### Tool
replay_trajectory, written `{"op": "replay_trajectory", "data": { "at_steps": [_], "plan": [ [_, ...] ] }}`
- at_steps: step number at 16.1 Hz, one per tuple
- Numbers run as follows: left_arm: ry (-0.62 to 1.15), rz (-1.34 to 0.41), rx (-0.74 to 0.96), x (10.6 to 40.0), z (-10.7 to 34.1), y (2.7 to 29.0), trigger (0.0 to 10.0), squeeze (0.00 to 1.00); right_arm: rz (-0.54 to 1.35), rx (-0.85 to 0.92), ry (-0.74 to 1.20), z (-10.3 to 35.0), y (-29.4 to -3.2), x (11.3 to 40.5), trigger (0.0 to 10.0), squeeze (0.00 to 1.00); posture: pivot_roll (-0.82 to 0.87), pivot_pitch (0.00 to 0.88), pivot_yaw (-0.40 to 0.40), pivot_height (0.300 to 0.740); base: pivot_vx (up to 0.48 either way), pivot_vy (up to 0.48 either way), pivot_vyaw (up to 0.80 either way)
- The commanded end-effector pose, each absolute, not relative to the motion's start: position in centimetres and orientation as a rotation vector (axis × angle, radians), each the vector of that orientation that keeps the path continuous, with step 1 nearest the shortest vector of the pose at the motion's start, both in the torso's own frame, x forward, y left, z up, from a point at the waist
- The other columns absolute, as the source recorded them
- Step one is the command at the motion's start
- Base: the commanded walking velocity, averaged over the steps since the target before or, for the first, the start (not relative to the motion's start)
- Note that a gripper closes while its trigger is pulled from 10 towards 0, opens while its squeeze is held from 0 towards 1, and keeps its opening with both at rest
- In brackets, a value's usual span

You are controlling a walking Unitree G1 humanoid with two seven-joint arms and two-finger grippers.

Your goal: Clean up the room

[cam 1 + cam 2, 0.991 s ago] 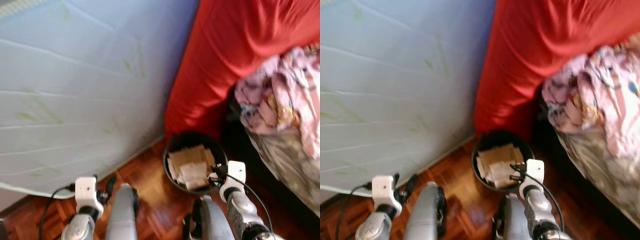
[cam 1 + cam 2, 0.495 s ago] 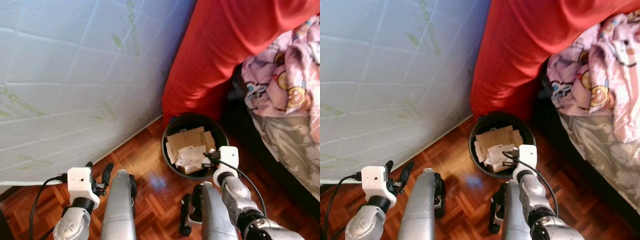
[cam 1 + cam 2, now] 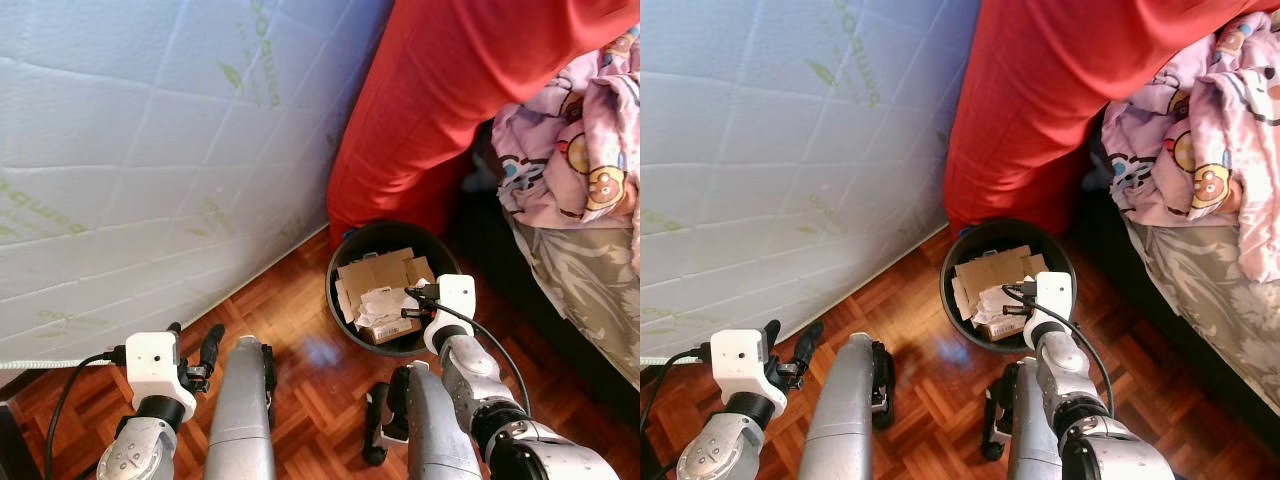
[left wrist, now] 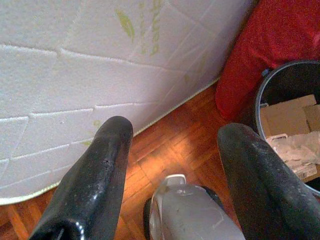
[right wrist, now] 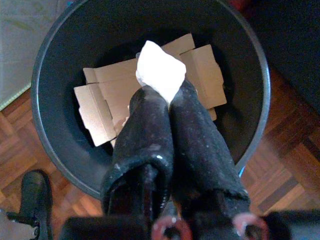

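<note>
A round black bin stands on the parquet floor, with flattened cardboard and crumpled paper inside. My right gripper hangs over the bin's near side. In the right wrist view it is shut on a white wad of paper, held above the cardboard inside the bin's rim. My left gripper is low on the left, away from the bin, open with nothing between its fingers.
A white quilted mattress leans upright on the left. A red cloth hangs down behind the bin. A bed with a pink patterned blanket is at the right. My black feet stand on the floor near the bin.
The camera has shifted and the blur has gone. My right gripper, still shut on the white paper, has edged further over the bin. The left arm hangs much as before.
</note>
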State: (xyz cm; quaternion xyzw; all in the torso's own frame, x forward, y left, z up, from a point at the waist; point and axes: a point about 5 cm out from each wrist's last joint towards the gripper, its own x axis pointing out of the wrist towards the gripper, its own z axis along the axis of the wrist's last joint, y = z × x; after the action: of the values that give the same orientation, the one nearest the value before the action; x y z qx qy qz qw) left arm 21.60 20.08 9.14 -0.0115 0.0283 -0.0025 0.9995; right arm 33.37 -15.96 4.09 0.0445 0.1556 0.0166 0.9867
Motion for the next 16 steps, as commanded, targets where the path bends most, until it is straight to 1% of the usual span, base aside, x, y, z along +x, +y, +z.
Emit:
{"op": "replay_trajectory", "data": {
  "at_steps": [1, 2, 3, 16],
  "plan": [
    [0.108, 0.004, -0.026, 20.6, 8.6, 20.1, 10.0, 0.0, 0.032, 0.109, 0.371, 2.5, -16.0, 32.2, 10.0, 0.86, 0.31, 0.632, 0.006, 0.632, 0.0, 0.0, 0.0],
    [0.112, 0.005, -0.026, 20.5, 8.7, 20.2, 10.0, 0.0, 0.037, 0.115, 0.376, 2.4, -16.0, 32.1, 10.0, 0.9, 0.31, 0.635, 0.008, 0.632, 0.0, 0.0, 0.0],
    [0.116, 0.007, -0.025, 20.4, 8.8, 20.2, 10.0, 0.0, 0.04, 0.12, 0.378, 2.3, -16.0, 32.0, 10.0, 1.0, 0.31, 0.635, 0.008, 0.632, 0.0, 0.0, 0.0],
    [0.128, 0.009, -0.012, 20.6, 9.0, 20.5, 10.0, 0.0, 0.074, 0.071, 0.426, 1.1, -15.6, 31.0, 10.0, 1.0, 0.32, 0.623, 0.016, 0.632, 0.0, 0.0, 0.0]
  ]
}}
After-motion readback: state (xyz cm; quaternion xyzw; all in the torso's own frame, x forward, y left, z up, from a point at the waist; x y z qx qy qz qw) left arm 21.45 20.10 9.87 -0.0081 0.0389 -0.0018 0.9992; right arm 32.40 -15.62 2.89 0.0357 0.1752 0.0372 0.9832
